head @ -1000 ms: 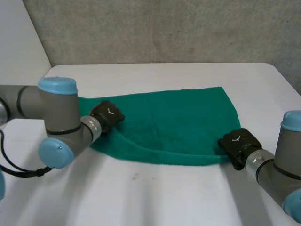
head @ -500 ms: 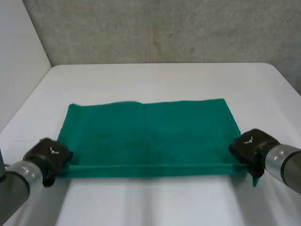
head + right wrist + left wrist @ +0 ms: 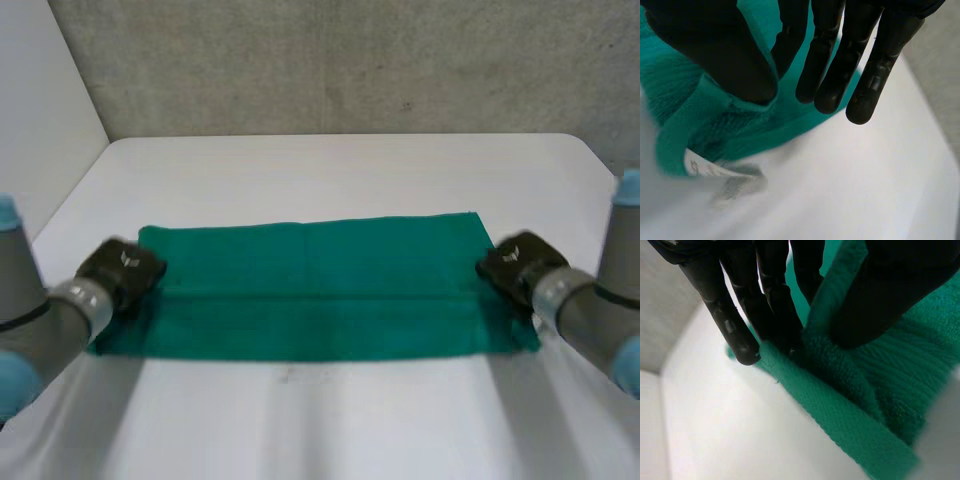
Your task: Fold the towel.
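The green towel (image 3: 315, 290) lies across the middle of the white table (image 3: 330, 420), and I judge 1 lengthwise fold is in hand. My left hand (image 3: 122, 270) pinches its left end and my right hand (image 3: 515, 262) its right end. Next I'd lay the held edge square on the far edge.

Left robot hand (image 3: 120, 270) and right robot hand (image 3: 512, 262), with towel (image 3: 320, 300) corners, now farther back.

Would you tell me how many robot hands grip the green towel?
2: the left hand pinches the left edge of the green terry towel, the right hand its right edge.
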You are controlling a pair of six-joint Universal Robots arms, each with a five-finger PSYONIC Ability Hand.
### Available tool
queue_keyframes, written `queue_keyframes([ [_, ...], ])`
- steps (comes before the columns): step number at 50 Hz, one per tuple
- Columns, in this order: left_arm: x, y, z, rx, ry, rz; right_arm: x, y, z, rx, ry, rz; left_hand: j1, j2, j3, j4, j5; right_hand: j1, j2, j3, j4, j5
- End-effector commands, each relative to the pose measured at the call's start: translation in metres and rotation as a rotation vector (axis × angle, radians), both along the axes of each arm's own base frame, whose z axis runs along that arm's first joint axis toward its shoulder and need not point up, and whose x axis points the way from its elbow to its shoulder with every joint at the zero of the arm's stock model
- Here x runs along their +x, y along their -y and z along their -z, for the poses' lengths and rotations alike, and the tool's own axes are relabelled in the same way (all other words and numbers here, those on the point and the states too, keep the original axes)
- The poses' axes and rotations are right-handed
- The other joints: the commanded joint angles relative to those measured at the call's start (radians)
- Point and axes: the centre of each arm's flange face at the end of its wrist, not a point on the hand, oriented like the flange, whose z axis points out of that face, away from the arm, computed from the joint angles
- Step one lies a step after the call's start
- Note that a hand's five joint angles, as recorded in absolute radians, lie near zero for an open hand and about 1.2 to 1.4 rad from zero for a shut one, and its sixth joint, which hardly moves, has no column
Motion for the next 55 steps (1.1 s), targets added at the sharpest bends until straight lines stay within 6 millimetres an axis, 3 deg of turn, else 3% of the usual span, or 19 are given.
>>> queue_keyframes([
  [1, -0.027, 0.056, -0.002, -0.189, -0.042, -0.059, 0.043, 0.048, 0.009, -0.154, 0.034, -0.052, 0.27, 0.197, 0.202, 0.202, 0.245, 0.41, 0.211, 0.21, 0.203, 0.224],
  [5, -0.039, 0.08, 0.009, -0.241, -0.029, -0.096, 0.05, 0.074, 0.015, -0.224, 0.035, -0.008, 0.27, 0.197, 0.202, 0.202, 0.245, 0.41, 0.211, 0.21, 0.203, 0.224],
  [9, -0.046, 0.106, 0.02, -0.277, -0.031, -0.11, 0.062, 0.113, 0.024, -0.367, 0.07, 0.016, 0.27, 0.197, 0.202, 0.202, 0.245, 0.41, 0.211, 0.21, 0.203, 0.224],
  [16, -0.055, 0.133, 0.036, -0.324, -0.046, -0.103, 0.07, 0.133, 0.033, -0.438, 0.093, 0.012, 0.27, 0.197, 0.202, 0.202, 0.245, 0.41, 0.211, 0.21, 0.203, 0.224],
  [17, -0.057, 0.136, 0.039, -0.344, -0.053, -0.097, 0.074, 0.144, 0.043, -0.458, 0.101, 0.005, 0.27, 0.197, 0.202, 0.202, 0.245, 0.41, 0.211, 0.21, 0.203, 0.224],
  [24, -0.066, 0.144, 0.044, -0.444, -0.09, -0.083, 0.079, 0.158, 0.062, -0.477, 0.099, -0.001, 0.27, 0.197, 0.202, 0.202, 0.245, 0.41, 0.211, 0.21, 0.203, 0.224],
  [25, -0.07, 0.144, 0.044, -0.462, -0.099, -0.069, 0.079, 0.16, 0.065, -0.483, 0.095, 0.002, 0.154, 0.081, 0.086, 0.086, 0.13, 0.216, 0.017, 0.016, 0.009, 0.03],
  [26, -0.073, 0.143, 0.046, -0.465, -0.103, -0.057, 0.079, 0.162, 0.067, -0.488, 0.092, 0.009, -0.048, -0.121, -0.116, -0.116, -0.072, -0.381, -0.581, -0.582, -0.589, -0.568],
  [27, -0.075, 0.142, 0.047, -0.467, -0.107, -0.045, 0.079, 0.163, 0.067, -0.489, 0.089, 0.013, -0.288, -0.361, -0.356, -0.356, -0.313, -0.672, -0.872, -0.872, -0.879, -0.859],
  [29, -0.08, 0.136, 0.05, -0.473, -0.115, -0.01, 0.078, 0.164, 0.066, -0.496, 0.093, 0.022, -0.694, -0.767, -0.762, -0.762, -0.718, -0.812, -1.011, -1.012, -1.019, -0.998],
  [31, -0.084, 0.133, 0.049, -0.485, -0.123, 0.007, 0.078, 0.164, 0.065, -0.494, 0.097, 0.021, -0.725, -0.798, -0.793, -0.793, -0.749, -0.812, -1.011, -1.012, -1.019, -0.998],
  [36, -0.087, 0.126, 0.024, -0.541, -0.138, 0.011, 0.076, 0.166, 0.044, -0.509, 0.169, 0.046, -0.869, -0.942, -0.937, -0.937, -0.893, -0.812, -1.011, -1.012, -1.019, -0.998],
  [40, -0.085, 0.121, 0.0, -0.574, -0.15, 0.009, 0.073, 0.161, -0.011, -0.54, 0.319, 0.077, -0.869, -0.942, -0.937, -0.937, -0.893, -0.812, -1.011, -1.012, -1.019, -0.998],
  [44, -0.081, 0.11, -0.019, -0.582, -0.162, 0.004, 0.069, 0.154, -0.033, -0.54, 0.373, 0.085, -0.869, -0.942, -0.937, -0.937, -0.893, -0.812, -1.011, -1.012, -1.019, -0.998],
  [46, -0.079, 0.103, -0.026, -0.58, -0.163, 0.004, 0.063, 0.141, -0.052, -0.516, 0.398, 0.096, -0.869, -0.942, -0.937, -0.937, -0.893, -0.812, -1.011, -1.012, -1.019, -0.998],
  [50, -0.069, 0.089, -0.036, -0.558, -0.179, -0.009, 0.059, 0.127, -0.061, -0.477, 0.393, 0.099, -0.872, -0.945, -0.94, -0.94, -0.896, -0.812, -1.011, -1.012, -1.019, -0.998],
  [51, -0.067, 0.085, -0.038, -0.549, -0.188, -0.012, 0.05, 0.106, -0.071, -0.411, 0.369, 0.109, -0.872, -0.945, -0.94, -0.94, -0.896, -0.812, -1.011, -1.012, -1.019, -0.998],
  [52, -0.061, 0.071, -0.044, -0.511, -0.234, -0.024, 0.046, 0.102, -0.072, -0.389, 0.359, 0.116, -0.875, -0.948, -0.943, -0.943, -0.899, -0.812, -1.011, -1.012, -1.019, -0.998],
  [55, -0.055, 0.057, -0.048, -0.459, -0.297, -0.038, 0.029, 0.087, -0.066, -0.278, 0.324, 0.157, -0.875, -0.948, -0.943, -0.943, -0.899, -0.812, -1.011, -1.012, -1.019, -0.998],
])
